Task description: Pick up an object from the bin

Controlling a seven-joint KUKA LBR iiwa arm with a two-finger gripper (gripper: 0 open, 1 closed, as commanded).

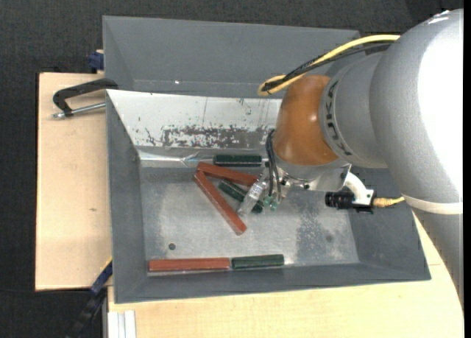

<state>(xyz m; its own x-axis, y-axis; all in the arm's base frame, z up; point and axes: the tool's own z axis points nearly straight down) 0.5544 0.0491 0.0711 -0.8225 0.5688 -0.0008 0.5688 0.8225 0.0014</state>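
Note:
My gripper [260, 196] is low in the middle of the bin, at the right end of a small pile of sticks. Directly at its tip lies a short dark green stick [232, 190], angled down to the right. A long red-brown stick [219, 203] runs diagonally just left of the gripper, and its lower end reaches below the tip. Another red-brown stick [227, 174] lies across the pile's top, ending near the gripper. Whether anything is held is hidden by the gripper's own body.
A dark green stick [238, 160] lies against the back wall. Along the front wall a red-brown stick [189, 263] and a dark green stick [257, 261] lie end to end. A small dark speck [171, 247] sits front left. The arm covers the bin's right side.

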